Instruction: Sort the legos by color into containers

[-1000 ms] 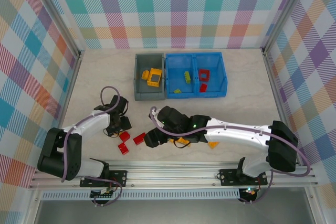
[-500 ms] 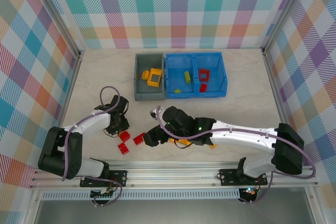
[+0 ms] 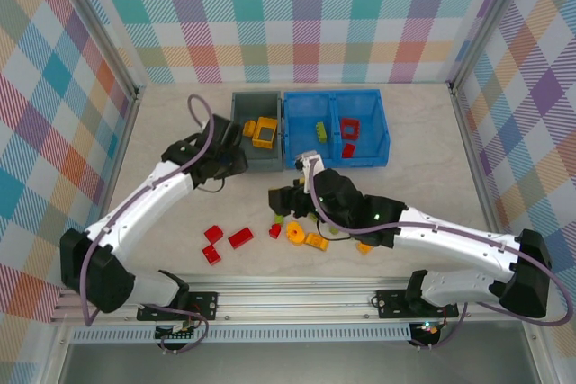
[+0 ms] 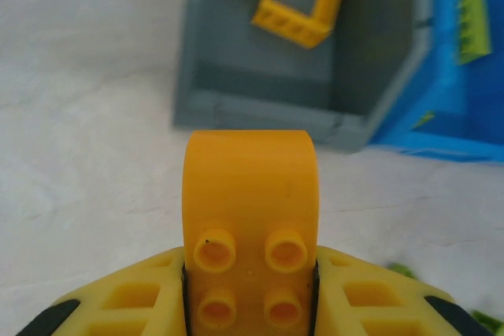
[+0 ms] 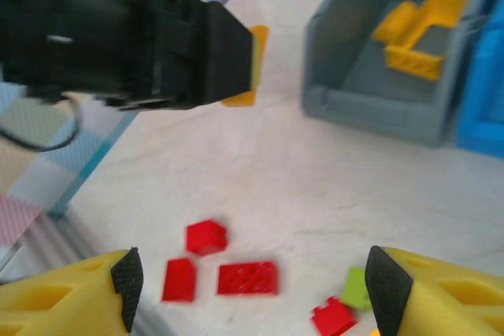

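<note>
hovering just beside the small dark grey plastic bin (image 3: 259, 165), the left end effector (image 3: 225, 162) is seen clamped on a rounded yellow-orange plastic brick (image 4: 250, 194). yellow bricks (image 3: 264, 132) are already held in that bin; next to it, green pieces (image 3: 319, 130) and red pieces (image 3: 349, 127) are kept in separate compartments of the bright blue plastic bin (image 3: 335, 163). the right end effector (image 5: 252, 293), its fingers (image 5: 63, 289) spread wide apart, is poised above loose red bricks (image 5: 246, 278) and a lime green brick (image 5: 356, 287) scattered on the pale worktop (image 5: 260, 171). a round yellow brick (image 3: 294, 232) is seen among them.
</note>
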